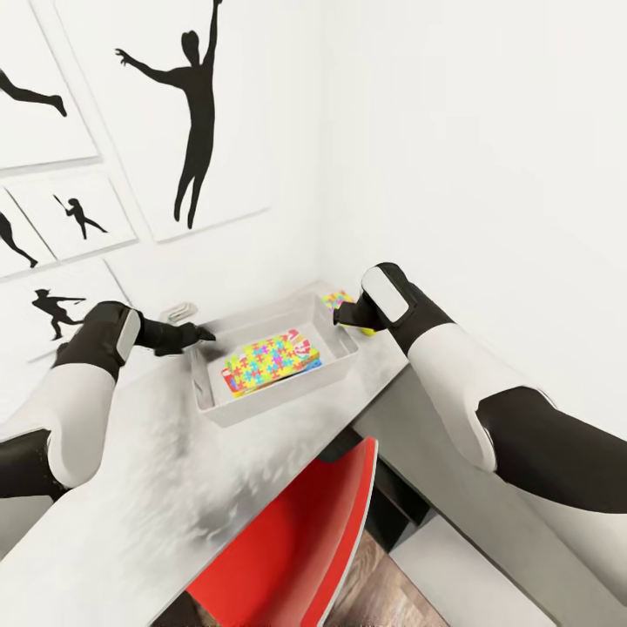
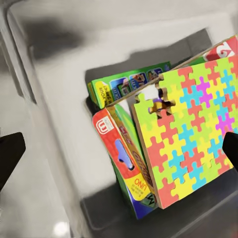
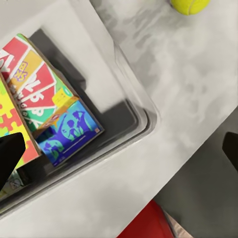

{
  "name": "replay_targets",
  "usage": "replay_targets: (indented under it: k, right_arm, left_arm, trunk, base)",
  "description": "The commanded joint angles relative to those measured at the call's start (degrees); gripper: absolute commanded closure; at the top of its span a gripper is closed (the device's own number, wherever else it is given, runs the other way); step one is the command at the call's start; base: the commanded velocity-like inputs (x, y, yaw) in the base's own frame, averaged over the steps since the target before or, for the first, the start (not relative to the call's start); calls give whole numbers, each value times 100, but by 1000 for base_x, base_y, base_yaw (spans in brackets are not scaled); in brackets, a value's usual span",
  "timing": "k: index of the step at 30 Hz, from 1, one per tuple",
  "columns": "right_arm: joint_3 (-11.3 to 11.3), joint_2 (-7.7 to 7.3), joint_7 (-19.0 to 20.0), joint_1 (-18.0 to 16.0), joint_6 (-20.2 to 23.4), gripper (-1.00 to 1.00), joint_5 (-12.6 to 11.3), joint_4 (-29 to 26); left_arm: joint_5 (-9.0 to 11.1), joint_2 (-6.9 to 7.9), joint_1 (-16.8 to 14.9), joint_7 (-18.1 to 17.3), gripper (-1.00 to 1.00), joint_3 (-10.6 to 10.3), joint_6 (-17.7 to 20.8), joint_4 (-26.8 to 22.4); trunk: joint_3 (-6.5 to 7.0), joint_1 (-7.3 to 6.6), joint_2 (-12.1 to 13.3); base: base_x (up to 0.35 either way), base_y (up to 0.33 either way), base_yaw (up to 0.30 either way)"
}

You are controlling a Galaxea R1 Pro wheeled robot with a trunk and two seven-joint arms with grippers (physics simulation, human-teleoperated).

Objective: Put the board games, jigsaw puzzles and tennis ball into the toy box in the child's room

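The light grey toy box (image 1: pixel 218 405) stands on the table (image 1: pixel 131 514) by the wall corner. Inside it a jigsaw puzzle (image 1: pixel 268 357) (image 2: pixel 191 129) leans on board games (image 2: pixel 126 87) (image 3: pixel 47 89), one red-edged (image 2: pixel 119 158). A second jigsaw puzzle (image 1: pixel 334 300) lies on the table behind the box. The tennis ball (image 1: pixel 367 330) (image 3: pixel 189 5) rests on the table just past the box's right end. My left gripper (image 1: pixel 200 333) (image 2: pixel 119 151) hovers open over the box's left end. My right gripper (image 1: pixel 345 315) (image 3: pixel 121 151) hangs open above the box's right corner, close to the ball.
A red chair (image 1: pixel 296 540) is tucked under the table's front edge. A lower dark-grey-topped cabinet (image 1: pixel 453 488) adjoins the table on the right. White walls with black silhouette prints (image 1: pixel 187 113) close off the far side.
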Motion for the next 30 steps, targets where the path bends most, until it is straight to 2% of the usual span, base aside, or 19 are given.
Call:
replay_targets:
  k: [1,8,13,20,30]
  right_arm:
    - [18,0,-53,-7,5,-100,-54,-2]
    - [19,0,-49,-14,-96,-100,7,-2]
    - [13,0,-19,-24,-166,-100,265,-3]
    - [8,0,4,-165,-182,-100,394,-17]
    - [1,0,11,-237,-184,-100,411,-31]
  left_arm:
    - [-70,-32,-7,-15,-100,12,38,-65]
    - [-71,-113,-9,94,-100,-42,116,-573]
    - [-68,-117,-12,112,-100,-51,116,-804]
    - [-68,-96,-95,110,-100,-94,116,-881]
    - [-62,-89,-155,89,-100,-184,116,-892]
  trunk:
    - [-20,3,-12]
    - [-85,3,-12]
    - [-132,3,-12]
    - [-196,3,-12]
    - [-289,3,-12]
  base:
    - [0,0,0]
    - [0,0,0]
    - [0,0,0]
    - [0,0,0]
    - [0,0,0]
